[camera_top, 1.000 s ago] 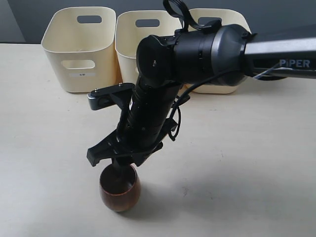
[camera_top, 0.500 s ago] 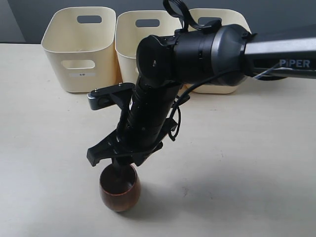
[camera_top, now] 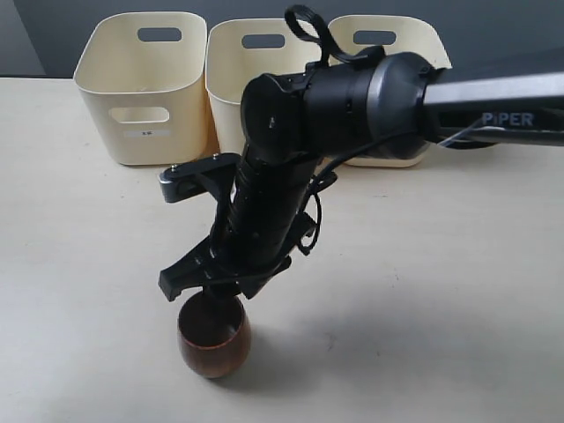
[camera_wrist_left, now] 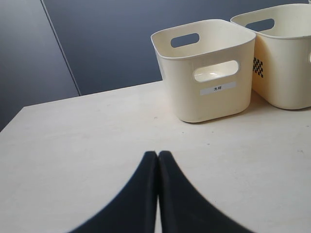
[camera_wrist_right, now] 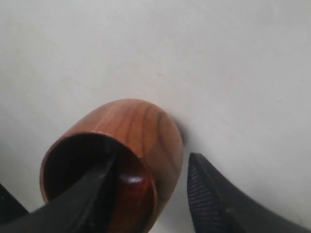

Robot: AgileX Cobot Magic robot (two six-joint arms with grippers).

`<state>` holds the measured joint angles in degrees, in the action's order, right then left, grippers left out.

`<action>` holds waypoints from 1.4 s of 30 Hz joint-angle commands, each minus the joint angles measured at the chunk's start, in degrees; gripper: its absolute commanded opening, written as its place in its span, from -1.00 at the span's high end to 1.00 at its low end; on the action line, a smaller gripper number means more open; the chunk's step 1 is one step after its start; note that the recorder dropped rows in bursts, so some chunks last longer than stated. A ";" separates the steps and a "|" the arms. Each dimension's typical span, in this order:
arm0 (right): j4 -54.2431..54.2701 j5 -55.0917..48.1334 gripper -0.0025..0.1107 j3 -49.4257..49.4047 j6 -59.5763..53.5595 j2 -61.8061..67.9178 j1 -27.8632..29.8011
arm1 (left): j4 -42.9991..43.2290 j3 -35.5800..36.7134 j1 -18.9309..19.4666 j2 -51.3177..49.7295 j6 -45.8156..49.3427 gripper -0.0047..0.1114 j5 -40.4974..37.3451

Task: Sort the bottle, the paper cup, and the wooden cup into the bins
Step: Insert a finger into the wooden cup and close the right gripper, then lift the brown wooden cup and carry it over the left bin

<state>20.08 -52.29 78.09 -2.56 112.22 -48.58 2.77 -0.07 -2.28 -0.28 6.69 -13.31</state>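
The wooden cup (camera_top: 214, 338) at six o'clock on the counter (camera_top: 423, 291) is being straddled at its rim by the spread right pincer (camera_wrist_right: 150, 184); the left pincer (camera_wrist_left: 158, 160) is being held pressed together.

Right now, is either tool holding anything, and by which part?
Nothing is clamped. The right tool straddles the wooden cup's rim wall, one finger inside, one outside with a gap. The left tool is closed, empty.

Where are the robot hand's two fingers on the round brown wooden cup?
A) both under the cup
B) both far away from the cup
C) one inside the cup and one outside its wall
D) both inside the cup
C: in the right wrist view, one finger dips inside the round dark brown wooden cup while the other finger sits outside its wall.
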 commanded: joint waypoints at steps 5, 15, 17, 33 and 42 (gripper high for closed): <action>-0.04 0.19 0.18 -0.15 0.02 2.35 -0.20 | -0.17 0.07 -0.18 0.28 -0.11 0.92 0.05; -0.39 2.65 0.96 -0.15 -0.39 2.35 -0.20 | -0.17 0.07 -0.18 0.28 -0.11 0.92 0.05; -0.51 4.43 0.96 -0.15 -0.39 2.35 -0.20 | -0.17 0.07 -0.18 0.28 -0.11 0.92 0.05; -0.62 40.66 0.96 -0.04 -0.39 -4.56 -0.08 | -0.17 0.07 -0.18 0.28 -0.11 0.92 0.05; -0.01 51.84 0.96 8.53 -0.39 -1.92 2.29 | -0.17 0.07 -0.18 0.28 -0.11 0.92 0.05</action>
<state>19.63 -2.27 83.74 -2.55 109.21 -48.07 2.77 -0.07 -2.28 -0.28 6.69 -13.31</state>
